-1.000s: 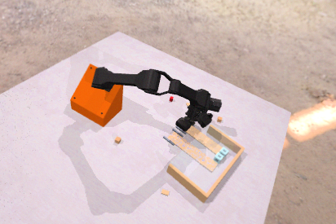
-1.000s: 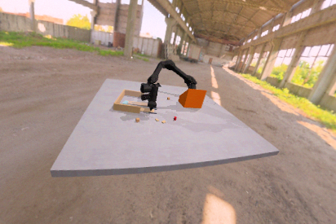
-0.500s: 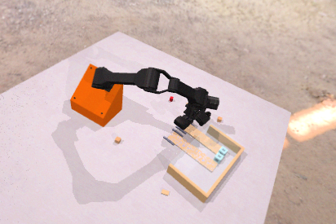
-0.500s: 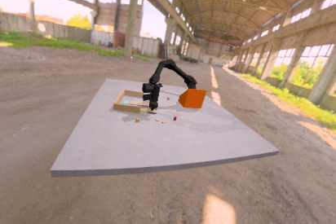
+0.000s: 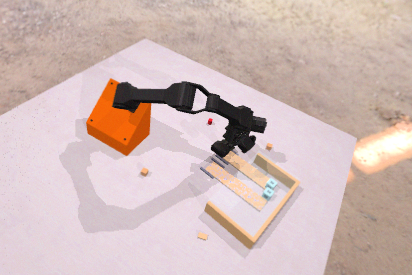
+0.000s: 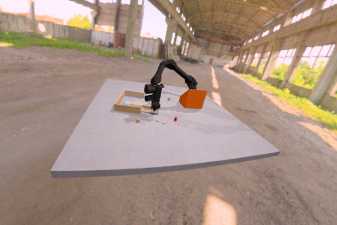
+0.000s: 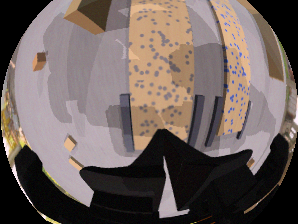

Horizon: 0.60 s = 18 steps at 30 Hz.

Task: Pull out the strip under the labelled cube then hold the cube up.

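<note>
Two pale blue cubes with markings, one [image 5: 271,183] and the other [image 5: 268,193], are side by side at the strips' far ends in the top view; which is the labelled one I cannot tell. A grey-dotted wooden strip [image 5: 246,169] [image 7: 161,65] runs out of the open-sided tray [image 5: 230,222] [image 6: 127,110]. A blue-dotted strip [image 5: 235,187] [image 7: 237,75] lies beside it, parallel. My gripper [image 7: 161,133] is pointing down, shut on the near end of the grey-dotted strip. The cubes are out of the wrist view.
Dark rails [image 5: 206,172] [image 7: 126,122] flank the strips' near ends. Small loose blocks lie around, including a red one [image 5: 210,121] [image 6: 176,119], a tan one [image 5: 269,146] [image 7: 39,61] and another tan one [image 5: 144,171]. The orange base [image 5: 112,122] [image 6: 194,99] carries the arm.
</note>
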Each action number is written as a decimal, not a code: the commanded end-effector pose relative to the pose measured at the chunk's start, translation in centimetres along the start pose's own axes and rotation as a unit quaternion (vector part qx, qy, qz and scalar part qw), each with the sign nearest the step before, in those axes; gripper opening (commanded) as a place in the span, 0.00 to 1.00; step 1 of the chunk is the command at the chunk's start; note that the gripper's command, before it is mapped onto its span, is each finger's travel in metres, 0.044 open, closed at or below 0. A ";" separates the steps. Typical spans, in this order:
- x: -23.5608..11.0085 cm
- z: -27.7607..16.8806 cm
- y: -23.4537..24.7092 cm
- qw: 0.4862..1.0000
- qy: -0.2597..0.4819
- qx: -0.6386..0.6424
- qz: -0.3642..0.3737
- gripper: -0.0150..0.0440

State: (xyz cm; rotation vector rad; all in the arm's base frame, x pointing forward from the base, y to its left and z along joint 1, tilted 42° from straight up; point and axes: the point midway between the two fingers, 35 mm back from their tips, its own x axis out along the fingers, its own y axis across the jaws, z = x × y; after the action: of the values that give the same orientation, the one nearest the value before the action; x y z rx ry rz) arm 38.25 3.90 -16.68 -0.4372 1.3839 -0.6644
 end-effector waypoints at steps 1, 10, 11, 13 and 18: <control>-0.4 0.5 0.0 1.000 0.000 0.004 0.002 0.25; -0.3 0.1 0.0 1.000 0.000 0.004 0.002 0.25; -0.2 -0.1 0.0 1.000 0.000 0.004 0.002 0.25; -0.1 -0.4 0.0 1.000 0.000 0.004 0.002 0.25; 0.2 -1.1 0.0 1.000 0.000 0.004 0.002 0.25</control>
State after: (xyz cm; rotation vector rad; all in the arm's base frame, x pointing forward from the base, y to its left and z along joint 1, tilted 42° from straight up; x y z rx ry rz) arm 37.81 3.98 -16.71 -0.4315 1.3773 -0.6638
